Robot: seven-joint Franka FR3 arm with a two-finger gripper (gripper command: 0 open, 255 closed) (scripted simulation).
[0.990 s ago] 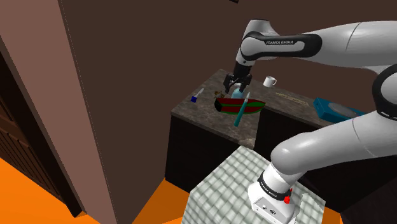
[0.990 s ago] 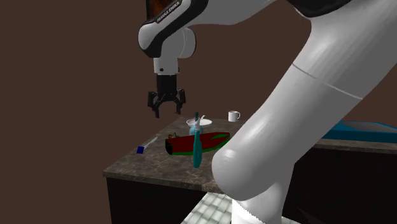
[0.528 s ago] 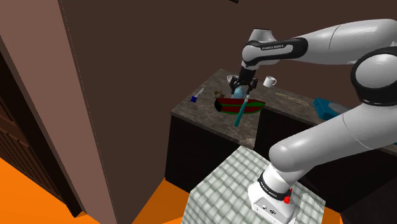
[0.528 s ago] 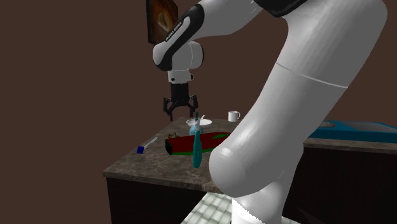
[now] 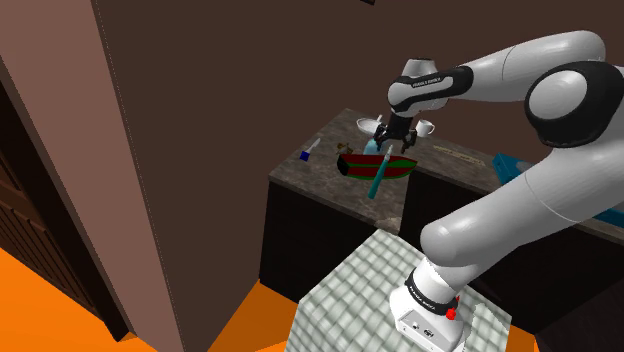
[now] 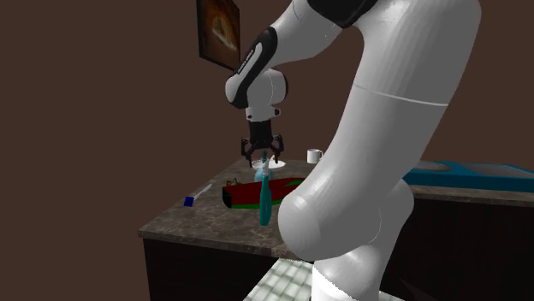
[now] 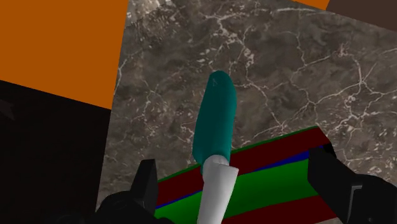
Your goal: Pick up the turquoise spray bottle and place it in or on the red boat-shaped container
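1. Our pincer (image 6: pixel 263 156) hangs spread just above the spray bottle (image 6: pixel 264 198), at its white head, and touches nothing.
2. The bottle leans across the red boat-shaped container (image 6: pixel 240 195), near the table (image 6: pixel 197 224) edge that faces the stand. We judge the placing still to come and the grasp under way. Next we would go down around the head and close on it.
3. Its long axis crosses the boat's length. The white head is raised over the boat and the turquoise end slants down toward that table edge.
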